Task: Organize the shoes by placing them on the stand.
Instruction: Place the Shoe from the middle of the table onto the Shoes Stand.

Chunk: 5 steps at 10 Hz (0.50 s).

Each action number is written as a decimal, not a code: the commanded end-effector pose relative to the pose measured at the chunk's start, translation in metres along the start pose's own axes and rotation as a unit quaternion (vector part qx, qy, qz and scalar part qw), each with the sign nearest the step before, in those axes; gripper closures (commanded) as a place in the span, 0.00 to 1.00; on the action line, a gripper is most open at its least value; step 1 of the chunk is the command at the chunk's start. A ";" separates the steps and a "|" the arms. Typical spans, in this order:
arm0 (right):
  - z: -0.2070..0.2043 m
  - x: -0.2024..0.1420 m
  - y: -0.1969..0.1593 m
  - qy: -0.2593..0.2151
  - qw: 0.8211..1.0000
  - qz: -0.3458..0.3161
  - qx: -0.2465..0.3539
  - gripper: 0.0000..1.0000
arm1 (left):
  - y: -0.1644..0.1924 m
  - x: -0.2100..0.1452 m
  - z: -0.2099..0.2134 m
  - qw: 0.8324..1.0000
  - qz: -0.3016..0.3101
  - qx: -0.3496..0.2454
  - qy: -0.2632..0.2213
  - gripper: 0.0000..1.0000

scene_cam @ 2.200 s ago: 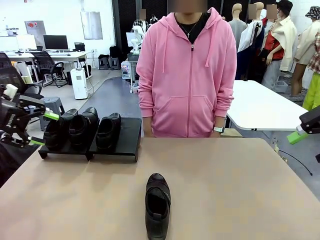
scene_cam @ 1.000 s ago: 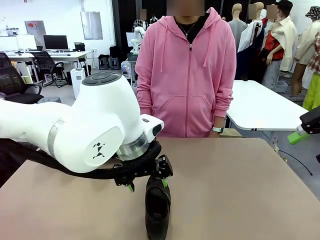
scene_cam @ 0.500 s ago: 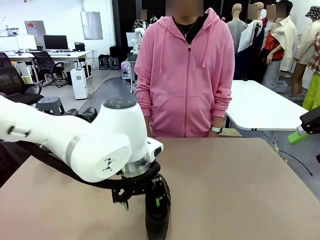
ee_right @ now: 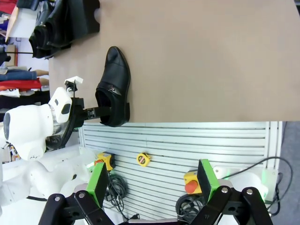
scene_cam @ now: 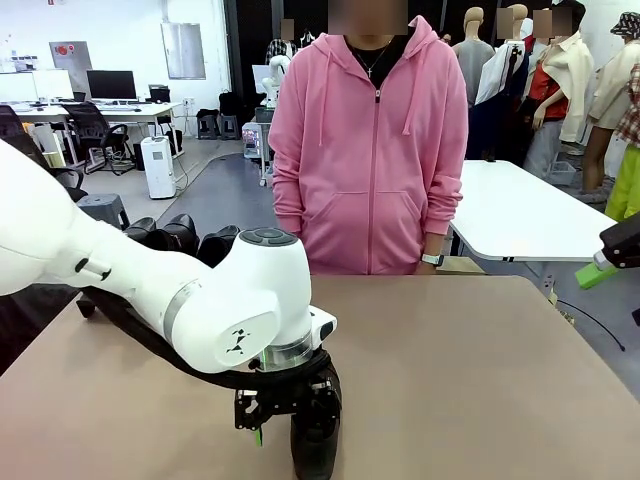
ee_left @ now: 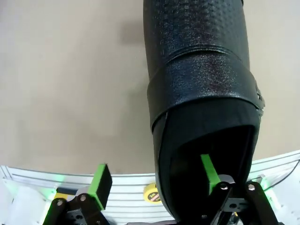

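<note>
Near table's front edge, left gripper [ee_left: 154, 180] astride shoe [ee_left: 201, 93]

lone shoe [ee_right: 114, 87] on table [ee_right: 211, 61], near edge.

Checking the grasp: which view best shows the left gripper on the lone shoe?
Left wrist: one finger inside the shoe, the other outside, left gripper open. Front: arm hides most. Right wrist: small, distant.

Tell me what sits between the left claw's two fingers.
The heel-side wall of the lone shoe: in the left wrist view, one finger is inside its opening and the other outside, over bare table.
</note>
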State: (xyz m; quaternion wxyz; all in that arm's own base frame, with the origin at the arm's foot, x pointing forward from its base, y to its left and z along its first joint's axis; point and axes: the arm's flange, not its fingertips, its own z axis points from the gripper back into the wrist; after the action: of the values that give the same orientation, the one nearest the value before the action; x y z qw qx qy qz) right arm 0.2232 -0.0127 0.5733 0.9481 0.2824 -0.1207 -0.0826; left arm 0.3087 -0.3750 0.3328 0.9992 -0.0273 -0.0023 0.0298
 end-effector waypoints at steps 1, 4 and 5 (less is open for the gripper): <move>0.003 0.001 0.000 0.002 1.000 0.011 0.014 0.00 | -0.006 0.000 0.004 1.000 0.003 0.006 -0.002 0.86; 0.003 0.001 0.000 0.002 1.000 0.011 0.014 0.00 | -0.004 -0.001 0.002 1.000 0.003 0.004 -0.003 1.00; 0.003 0.001 0.000 0.002 1.000 0.011 0.014 0.00 | -0.004 -0.002 0.001 1.000 0.000 0.001 -0.001 1.00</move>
State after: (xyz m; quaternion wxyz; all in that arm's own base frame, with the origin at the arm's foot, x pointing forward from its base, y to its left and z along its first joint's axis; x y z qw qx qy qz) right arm 0.2232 -0.0127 0.5733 0.9481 0.2823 -0.1207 -0.0825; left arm 0.3065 -0.3785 0.3343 0.9992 -0.0288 -0.0005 0.0260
